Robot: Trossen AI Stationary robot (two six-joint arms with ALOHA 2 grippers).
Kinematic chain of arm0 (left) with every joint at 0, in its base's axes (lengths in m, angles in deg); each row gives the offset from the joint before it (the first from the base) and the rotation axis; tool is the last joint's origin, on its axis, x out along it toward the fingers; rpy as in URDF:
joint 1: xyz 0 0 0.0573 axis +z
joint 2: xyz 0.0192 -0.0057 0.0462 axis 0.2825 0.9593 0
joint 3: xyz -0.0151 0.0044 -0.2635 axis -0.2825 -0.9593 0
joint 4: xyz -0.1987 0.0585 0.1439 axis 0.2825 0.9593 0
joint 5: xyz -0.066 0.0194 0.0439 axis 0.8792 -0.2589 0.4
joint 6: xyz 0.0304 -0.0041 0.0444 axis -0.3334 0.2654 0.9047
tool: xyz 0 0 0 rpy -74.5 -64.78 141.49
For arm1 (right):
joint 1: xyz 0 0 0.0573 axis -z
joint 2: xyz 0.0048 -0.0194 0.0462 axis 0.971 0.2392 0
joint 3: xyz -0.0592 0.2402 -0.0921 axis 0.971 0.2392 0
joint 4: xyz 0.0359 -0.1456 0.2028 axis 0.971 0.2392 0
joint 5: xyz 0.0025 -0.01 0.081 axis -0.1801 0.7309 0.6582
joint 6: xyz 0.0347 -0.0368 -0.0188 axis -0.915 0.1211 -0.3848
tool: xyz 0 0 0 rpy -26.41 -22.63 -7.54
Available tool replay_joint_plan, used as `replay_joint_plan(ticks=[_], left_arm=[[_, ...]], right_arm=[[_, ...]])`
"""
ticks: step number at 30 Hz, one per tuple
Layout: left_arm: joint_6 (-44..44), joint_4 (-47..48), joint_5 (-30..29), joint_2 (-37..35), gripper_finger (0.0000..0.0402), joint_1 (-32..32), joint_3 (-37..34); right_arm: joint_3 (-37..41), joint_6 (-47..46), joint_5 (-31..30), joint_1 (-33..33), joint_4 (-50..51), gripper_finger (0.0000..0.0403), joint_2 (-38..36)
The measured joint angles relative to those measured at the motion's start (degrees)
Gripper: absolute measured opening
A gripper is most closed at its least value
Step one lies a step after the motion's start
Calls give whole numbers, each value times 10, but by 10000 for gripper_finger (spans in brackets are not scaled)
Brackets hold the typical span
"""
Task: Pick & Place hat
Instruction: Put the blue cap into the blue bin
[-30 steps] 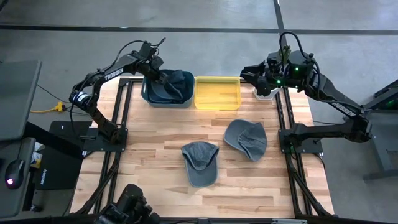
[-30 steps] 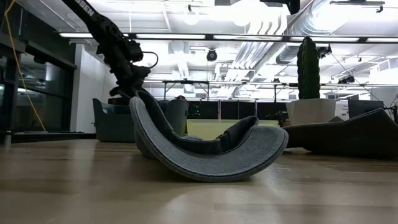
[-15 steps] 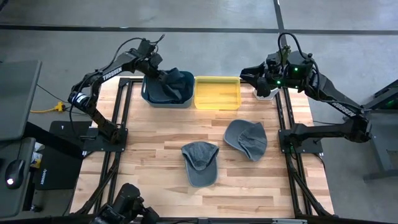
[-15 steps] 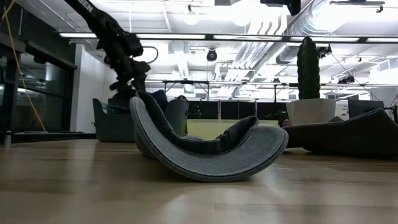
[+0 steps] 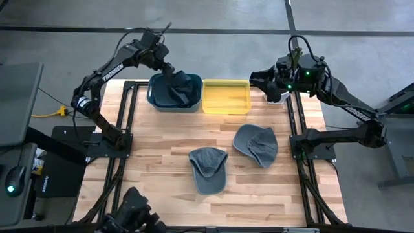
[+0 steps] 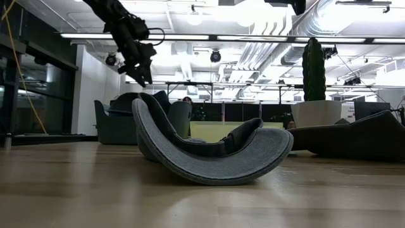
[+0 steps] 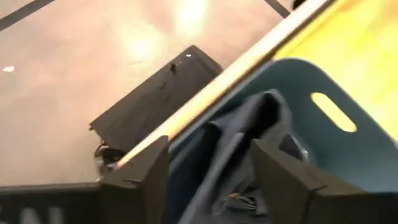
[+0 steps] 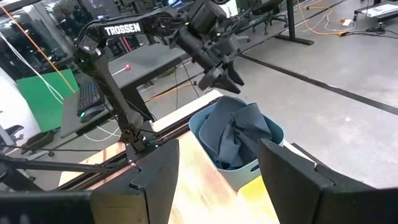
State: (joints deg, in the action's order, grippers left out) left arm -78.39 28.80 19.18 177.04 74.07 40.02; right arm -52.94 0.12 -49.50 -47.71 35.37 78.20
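Dark hat [image 5: 176, 88] lay bunched in the blue bin [image 5: 155, 101] at the table's back edge, yellow tray [image 5: 226, 97] touching its side. Left gripper [image 5: 165, 66] hovered just above the bin, fingers apart, empty. Right gripper [image 5: 253, 77] waited open past the tray. Two grey caps [image 5: 208, 168] [image 5: 256, 144] sat mid-table, open wood around them.

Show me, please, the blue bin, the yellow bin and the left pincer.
blue bin [image 5: 155, 103], high view, front left rim.
yellow bin [image 5: 226, 97], high view, bare floor of the bin.
left pincer [image 8: 227, 78], right wrist view, between its fingertips above the blue bin.
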Motion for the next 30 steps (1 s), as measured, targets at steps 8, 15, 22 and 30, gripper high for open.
replay_joint_plan(ticks=[8,15,22,30], left_arm=[[-24,30,27,0,13,-51,-1],[-152,30,18,0,3,-94,-2],[-240,27,-74,25,1,-121,-2],[-349,28,-131,78,0,-136,-2]], right_arm=[[0,0,-5,0,0,211,0],[0,0,-7,0,0,211,0],[0,-1,-7,0,0,211,0],[0,-7,-7,0,0,211,0]])
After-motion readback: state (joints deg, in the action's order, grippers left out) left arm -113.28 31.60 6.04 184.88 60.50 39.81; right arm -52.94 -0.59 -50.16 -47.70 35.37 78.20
